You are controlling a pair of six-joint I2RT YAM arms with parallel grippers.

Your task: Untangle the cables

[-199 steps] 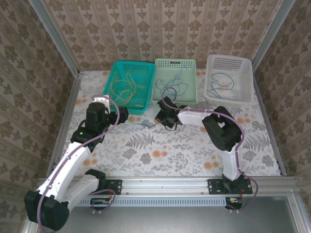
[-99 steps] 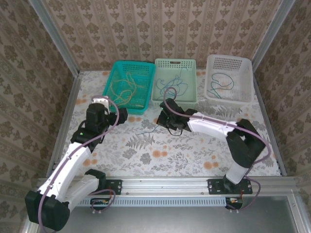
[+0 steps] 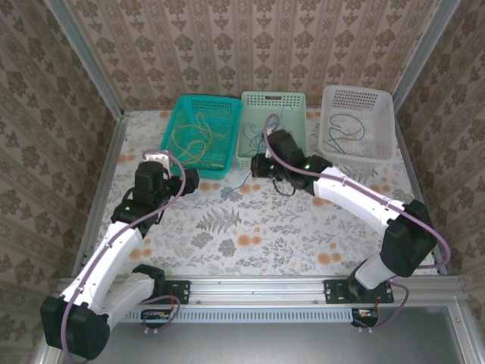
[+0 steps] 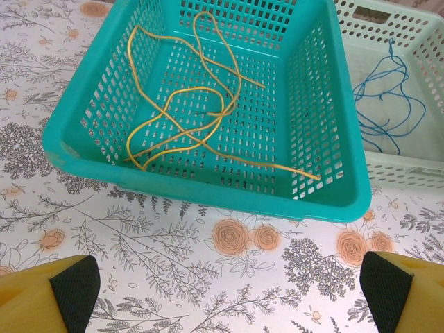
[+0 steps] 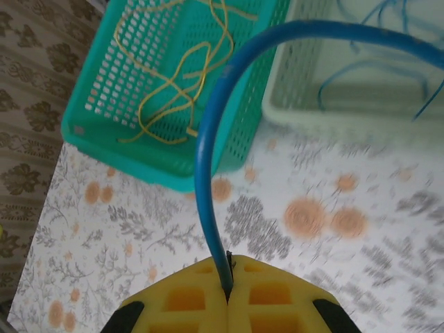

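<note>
Right gripper (image 5: 227,295) pinches the blue cable (image 5: 204,146) tight, and it arcs toward one o'clock over the mint basket (image 5: 326,107), probably for sorting by colour. Left gripper (image 4: 223,288) hovers spread wide at six o'clock of the teal basket (image 4: 208,198), yellow cables (image 4: 220,111) inside.

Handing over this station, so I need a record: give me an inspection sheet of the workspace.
Surface: floral table, flat.
Job's things: yellow cables in teal basket; blue cables in pale green basket; blue-green cable in white basket.
Clutter: nothing seen.
Tools: right tool shut on a blue cable; left tool open, empty.
Cables: mauve leads run along both arms.
Surroundings: wallpapered walls, metal frame.
</note>
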